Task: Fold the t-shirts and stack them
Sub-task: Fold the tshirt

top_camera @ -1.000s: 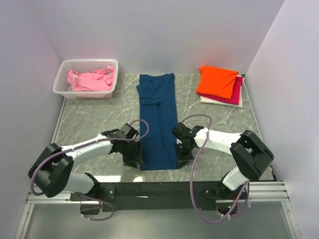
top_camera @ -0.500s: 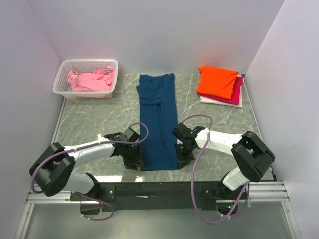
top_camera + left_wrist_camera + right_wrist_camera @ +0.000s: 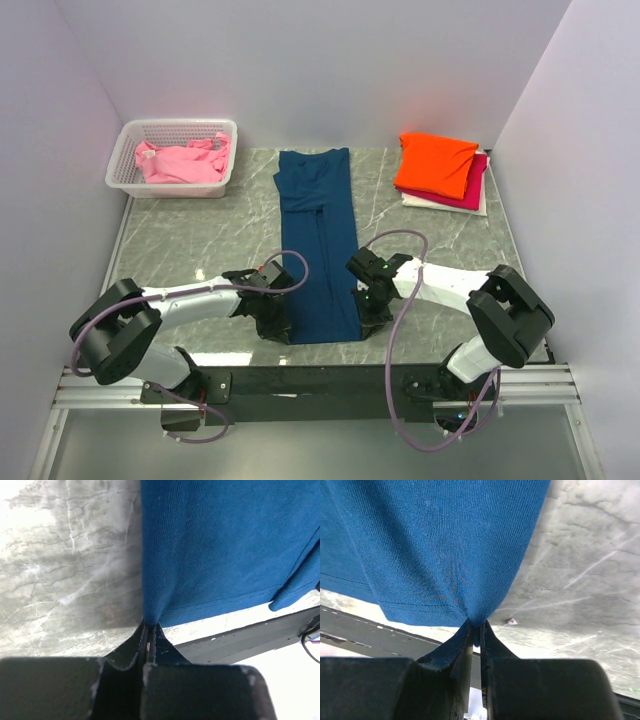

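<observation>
Dark blue cloth t-shirt [image 3: 318, 250]: folded into a long narrow strip. It lies flat down the middle of the grey marble-patterned table [image 3: 190, 240], with its collar end far and its hem end at the near edge, between the two arms.

Left gripper [image 3: 277, 325]: low at the strip's near left corner. In the left wrist view the black jaws are clenched together on the hem corner. The cloth gathers to a peak where it enters the pinch.

Right gripper [image 3: 366, 313]: low at the near right corner, mirroring the left. In the right wrist view the jaws are clamped on a fold of the same shirt, and the blue fabric enters only at their tips. Stitched hem line visible just beside the grip.

White plastic lattice basket [image 3: 178, 124]: far left corner, holding a crumpled pink t-shirt [image 3: 180, 162].

Far right corner: neat pile with a folded orange t-shirt [image 3: 435, 163] on top, a magenta t-shirt [image 3: 472, 196] under it and a white t-shirt [image 3: 425, 201] at the bottom. The pile sits well apart from the blue strip.
</observation>
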`<state>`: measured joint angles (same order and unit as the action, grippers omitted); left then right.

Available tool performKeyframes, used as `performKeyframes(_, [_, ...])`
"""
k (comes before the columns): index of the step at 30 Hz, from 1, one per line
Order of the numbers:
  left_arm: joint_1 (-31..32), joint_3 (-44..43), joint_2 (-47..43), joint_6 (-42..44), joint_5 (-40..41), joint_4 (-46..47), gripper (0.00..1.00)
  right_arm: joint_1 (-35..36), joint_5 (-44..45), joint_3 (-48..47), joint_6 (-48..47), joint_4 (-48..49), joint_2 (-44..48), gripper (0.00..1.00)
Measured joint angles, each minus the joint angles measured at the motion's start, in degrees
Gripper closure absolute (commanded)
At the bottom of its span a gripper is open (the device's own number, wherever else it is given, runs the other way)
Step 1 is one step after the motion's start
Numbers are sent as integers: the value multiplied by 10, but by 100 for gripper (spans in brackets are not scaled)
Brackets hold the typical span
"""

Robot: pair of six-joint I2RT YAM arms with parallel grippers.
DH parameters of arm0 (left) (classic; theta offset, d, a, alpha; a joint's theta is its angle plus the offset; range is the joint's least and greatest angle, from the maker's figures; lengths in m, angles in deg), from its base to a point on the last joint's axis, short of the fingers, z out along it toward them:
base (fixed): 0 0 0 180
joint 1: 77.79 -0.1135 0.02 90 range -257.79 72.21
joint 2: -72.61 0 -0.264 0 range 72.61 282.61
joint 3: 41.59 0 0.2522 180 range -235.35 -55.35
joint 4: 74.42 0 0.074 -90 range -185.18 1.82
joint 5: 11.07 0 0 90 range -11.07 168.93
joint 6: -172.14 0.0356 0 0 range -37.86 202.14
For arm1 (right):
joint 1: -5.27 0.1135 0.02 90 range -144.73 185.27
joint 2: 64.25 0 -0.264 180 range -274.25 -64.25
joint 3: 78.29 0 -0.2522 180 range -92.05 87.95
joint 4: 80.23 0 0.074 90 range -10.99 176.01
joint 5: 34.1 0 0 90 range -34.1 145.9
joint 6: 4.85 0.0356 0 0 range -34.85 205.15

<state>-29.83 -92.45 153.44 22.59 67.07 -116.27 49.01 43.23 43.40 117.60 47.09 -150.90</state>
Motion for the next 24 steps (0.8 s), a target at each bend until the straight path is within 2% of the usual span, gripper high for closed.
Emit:
performKeyframes(4, [7, -11, 4, -3, 17, -7, 100, 0, 18, -5, -15, -23, 6, 100])
performKeyframes(14, [8, -58, -9, -17, 83, -8, 99, -22, 73, -81, -65, -99, 10, 100])
performKeyframes(24, [6, -108, -3, -14, 112, -28, 100, -54, 77, -119, -66, -113, 10, 100])
